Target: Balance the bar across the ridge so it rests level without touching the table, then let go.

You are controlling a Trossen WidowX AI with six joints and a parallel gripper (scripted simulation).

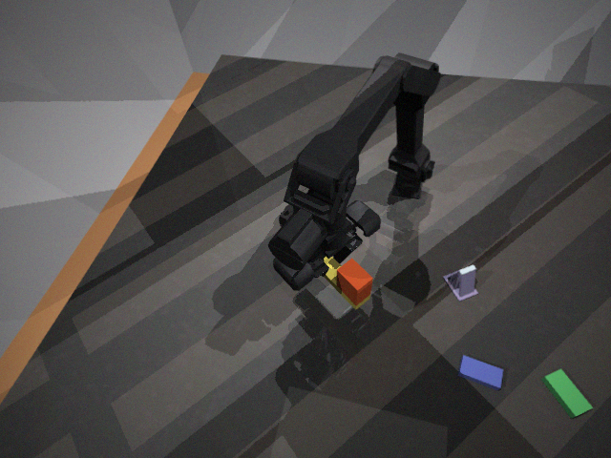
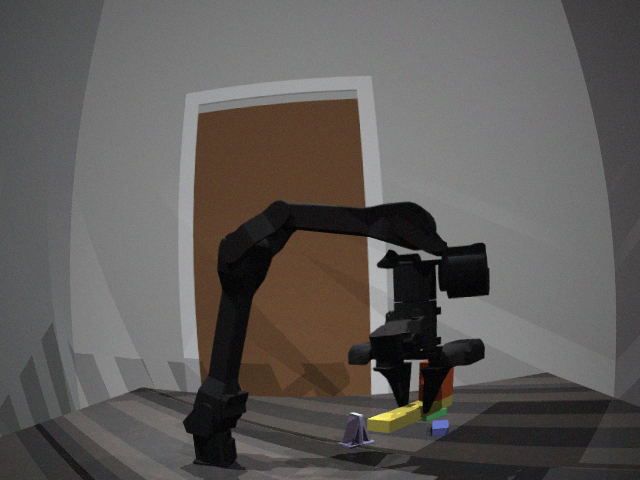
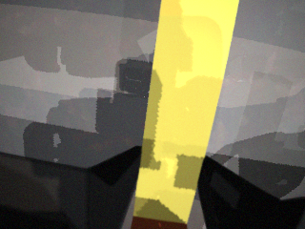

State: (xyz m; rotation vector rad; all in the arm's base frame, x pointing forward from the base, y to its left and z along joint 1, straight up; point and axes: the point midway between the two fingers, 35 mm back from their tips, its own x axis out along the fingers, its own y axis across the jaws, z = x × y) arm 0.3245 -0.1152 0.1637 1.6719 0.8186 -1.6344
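Note:
The yellow bar [image 1: 332, 277] [image 2: 395, 419] [image 3: 191, 110] is held above the table and looks roughly level. An orange-red block [image 1: 354, 281] [image 2: 445, 386] [image 3: 159, 223] sits on top of one end of it. My gripper [image 2: 414, 409] [image 3: 170, 157] points down and is shut on the bar, nearer the block's end; in the top view its fingertips are mostly hidden. The small lilac ridge [image 1: 467, 284] [image 2: 356, 430] stands upright on the table, apart from the bar, to its right in the top view. It is out of the wrist view.
A blue flat block [image 1: 481, 372] [image 2: 439, 428] lies on the table beyond the ridge, with a green flat block [image 1: 567, 393] [image 2: 436, 414] farther right in the top view. The table's orange edge strip [image 1: 106, 224] runs along the left in the top view.

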